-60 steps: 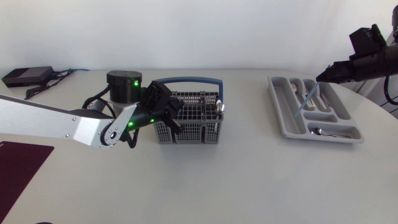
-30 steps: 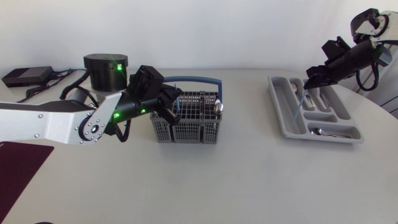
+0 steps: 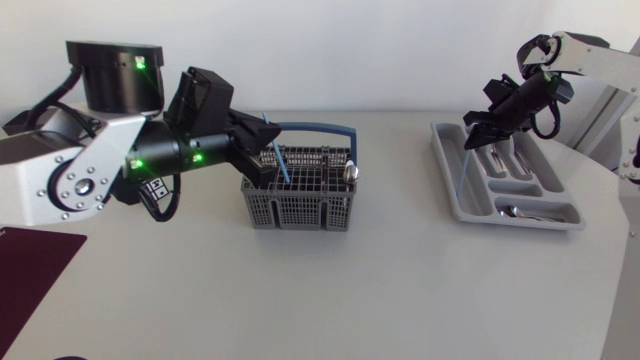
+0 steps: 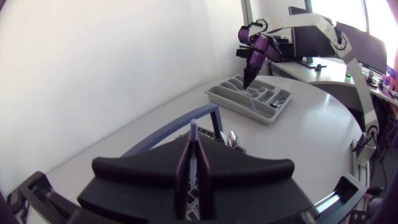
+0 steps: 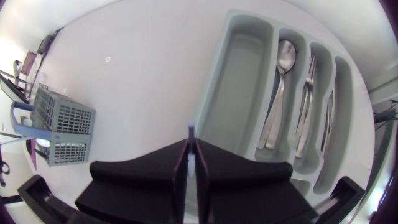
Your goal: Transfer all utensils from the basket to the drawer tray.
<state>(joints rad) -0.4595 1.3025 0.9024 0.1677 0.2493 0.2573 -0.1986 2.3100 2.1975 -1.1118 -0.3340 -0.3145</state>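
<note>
The grey wire basket (image 3: 300, 195) with a blue handle (image 3: 318, 128) stands left of centre; a metal spoon (image 3: 350, 172) sticks up in it. My left gripper (image 3: 270, 152) hangs over its left end, shut on a blue-handled utensil (image 3: 283, 166) that points down into the basket. From the left wrist, the pale handle tip (image 4: 194, 125) shows between the closed fingers (image 4: 205, 180). My right gripper (image 3: 478, 128) is above the grey drawer tray (image 3: 452, 190), shut on a thin blue utensil (image 3: 465, 165) hanging over the tray's long left compartment (image 5: 239, 74). Spoons (image 5: 283, 59) and forks (image 5: 308, 93) lie in other compartments.
A dark red mat (image 3: 28, 265) lies at the table's front left corner. The left arm's round black joint is raised at the upper left. Bare white tabletop (image 3: 400, 270) spreads between basket and tray and along the front.
My left gripper rose from the basket's left side, lifting the blue-handled utensil. My right gripper carried its blue utensil leftward over the tray's long compartment.
</note>
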